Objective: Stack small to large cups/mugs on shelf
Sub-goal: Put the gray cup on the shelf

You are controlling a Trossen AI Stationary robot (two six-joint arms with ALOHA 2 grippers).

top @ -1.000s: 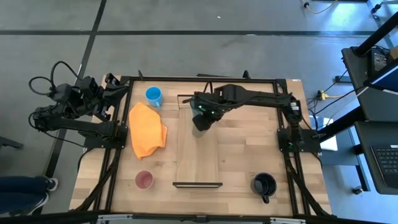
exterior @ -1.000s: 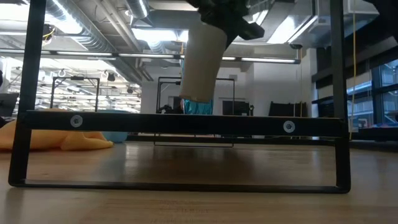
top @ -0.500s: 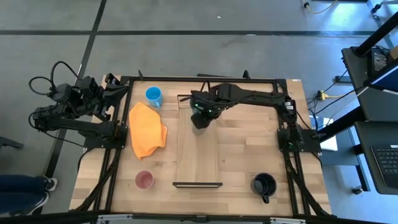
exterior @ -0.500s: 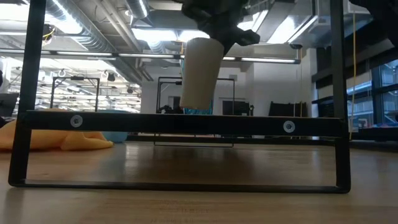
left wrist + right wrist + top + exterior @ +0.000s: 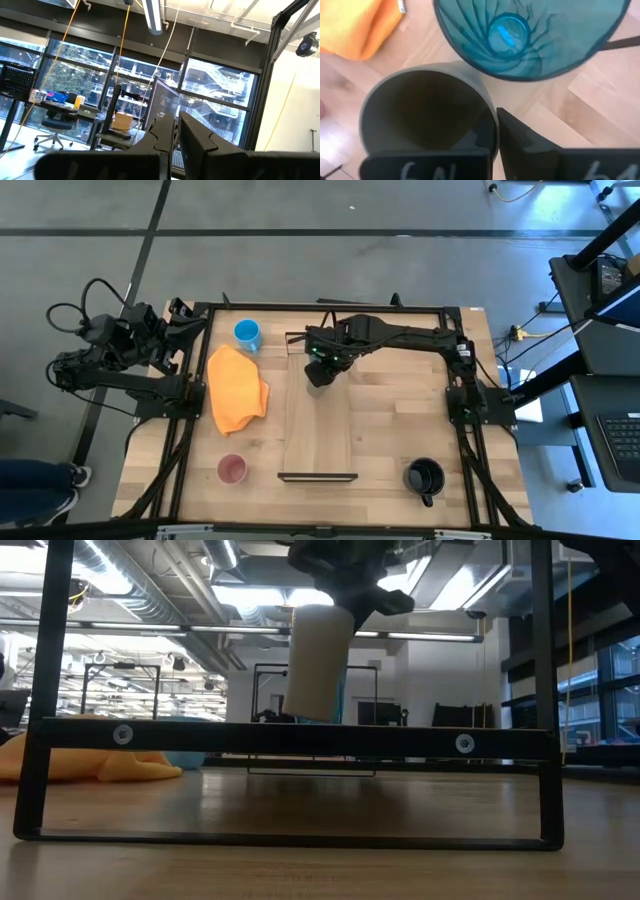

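Observation:
My right gripper (image 5: pixel 320 362) is shut on the olive-green cup (image 5: pixel 425 110), held in the air over the far end of the shelf (image 5: pixel 318 430). The teal tumbler (image 5: pixel 520 35) stands upright on the shelf just beyond the cup; in the low view only a strip of the tumbler (image 5: pixel 339 700) shows behind the cup (image 5: pixel 318 660). The blue mug (image 5: pixel 247 333), pink cup (image 5: pixel 232 470) and black mug (image 5: pixel 424 477) stand on the table. My left gripper (image 5: pixel 177 137) is shut and empty, above the table's far left corner, pointing up into the room. My right gripper pinches the olive-green cup's wall at the rim (image 5: pixel 489 116), one finger inside the cup and one finger (image 5: pixel 530 145) outside. The fingers come from above, pointing down. The cup hangs below them, mouth up and slightly tilted, clear of the shelf.
An orange cloth (image 5: pixel 237 388) lies on the table left of the shelf. Thin black frames stand at the shelf's near end (image 5: pixel 318 477) and its far end. Most of the plank's length toward the near edge is bare.
My right gripper has carried the olive-green cup toward the table's far edge, closer to the teal tumbler, and a little lower. The cup has come nearer to upright and now covers more of the tumbler in the low view.

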